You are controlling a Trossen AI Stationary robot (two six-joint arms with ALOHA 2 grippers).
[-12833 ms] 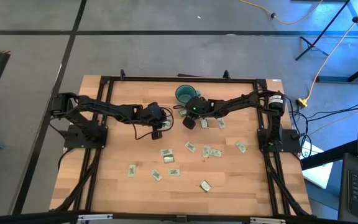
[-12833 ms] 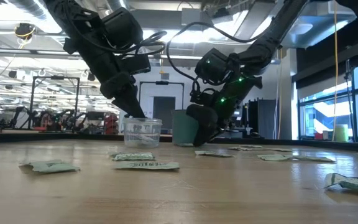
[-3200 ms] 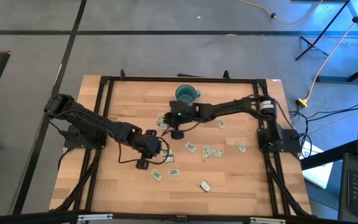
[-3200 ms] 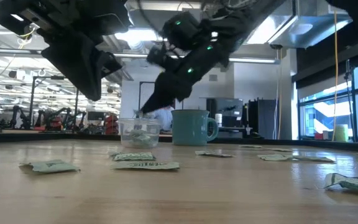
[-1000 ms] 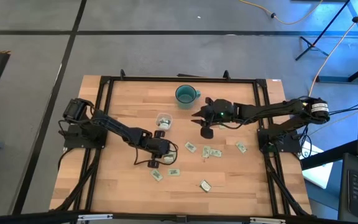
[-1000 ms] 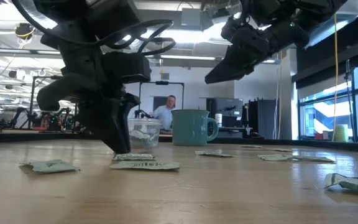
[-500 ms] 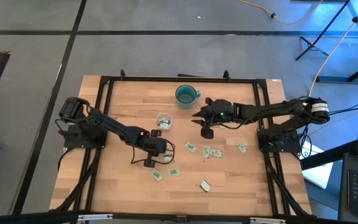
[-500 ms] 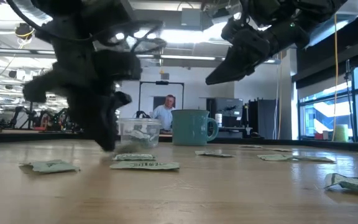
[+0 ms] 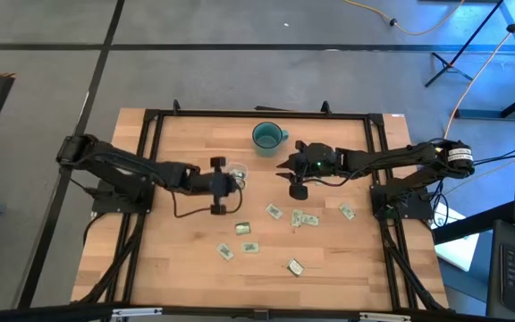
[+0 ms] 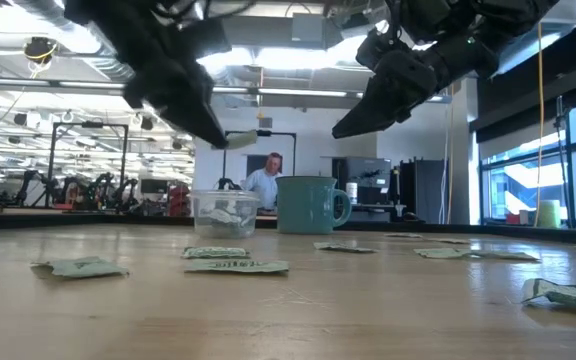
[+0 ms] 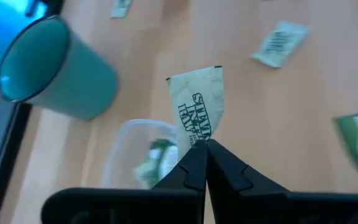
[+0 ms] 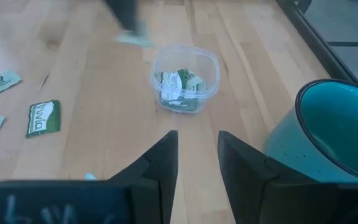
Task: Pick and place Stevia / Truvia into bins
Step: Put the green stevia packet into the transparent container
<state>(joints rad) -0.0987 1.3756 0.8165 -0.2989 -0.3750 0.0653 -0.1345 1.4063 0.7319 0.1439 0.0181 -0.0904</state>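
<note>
A pale green-and-white Stevia packet [image 11: 196, 106] hangs in the air, with my left gripper [image 11: 202, 145] shut on it. In the high view that gripper [image 9: 230, 182] stands just left of the clear bin [image 9: 237, 172]. The bin [image 12: 185, 78] sits on its base on the table and has a few packets inside. Other packets [image 9: 274, 211] lie flat across the table's middle. My right gripper [image 12: 197, 142] is open with nothing between its fingers. It hovers right of the bin, near the teal mug [image 9: 266, 136]. My left gripper pinches one short end of the packet [image 11: 197, 138] between its two fingertips. The fingers slant down from the table's left side. The packet sticks out beyond the fingertips [image 10: 240, 138], lifted clear of the table and higher than the bin's rim [image 10: 226, 195].
The teal mug [image 10: 308, 204] stands right beside the bin on its far right. Loose packets lie right of centre [image 9: 304, 218] and toward the near edge [image 9: 295, 266]. A black frame [image 9: 155, 121] borders the table. A person [image 10: 267, 178] shows in the room far behind.
My left gripper was low over the packets near the table's middle. It has taken hold of one packet and risen with it. It has carried the packet toward the far edge, up to the bin. The packet is now lifted clear.
</note>
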